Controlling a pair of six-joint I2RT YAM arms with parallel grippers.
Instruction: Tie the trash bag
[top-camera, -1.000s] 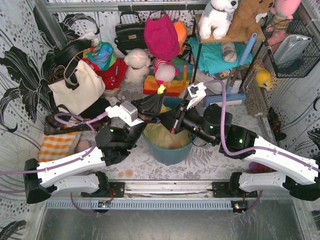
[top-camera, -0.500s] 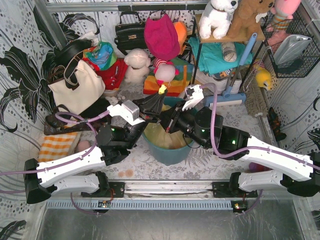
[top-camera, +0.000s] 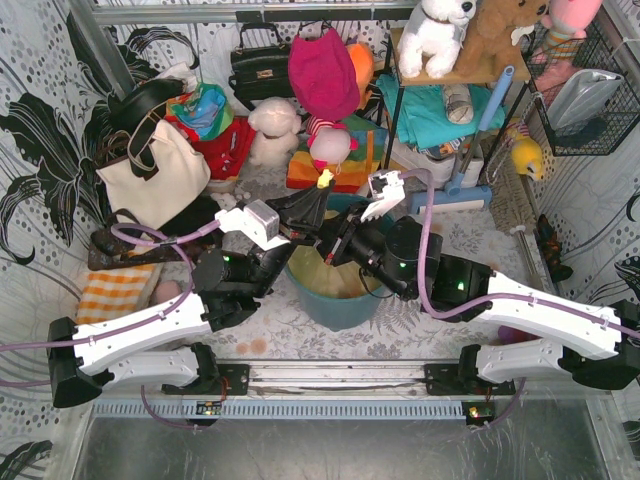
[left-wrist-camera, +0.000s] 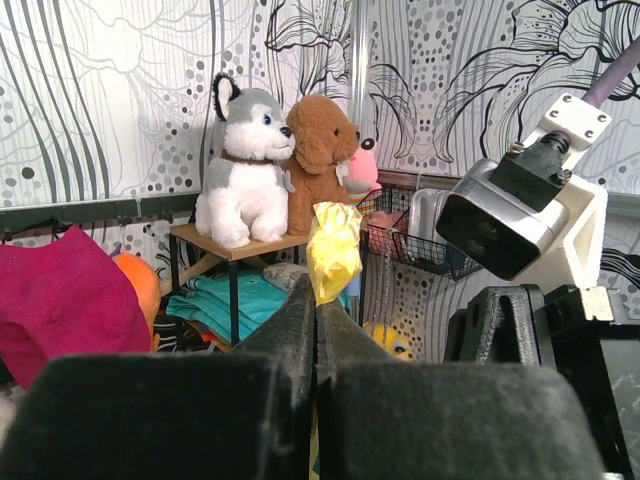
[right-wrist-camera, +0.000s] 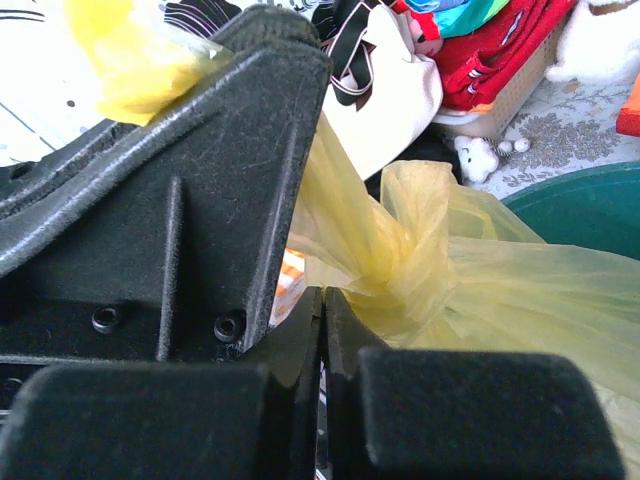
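Note:
The yellow trash bag sits in the teal bucket at the table's middle. My left gripper is shut on a strand of the bag's top and holds it up; a yellow tuft sticks out past its tips. My right gripper is shut on the bag just below, right at a twisted knot, its tips touching the yellow plastic. The left gripper's fingers stand close above, with the tuft at the top.
A cream tote bag stands at the back left, soft toys and a red cloth behind the bucket, and a shelf with plush animals at the back right. An orange striped cloth lies at the left.
My right arm has stayed about in place under the left gripper, still holding the bag. The left gripper has stayed in place holding the strand up.

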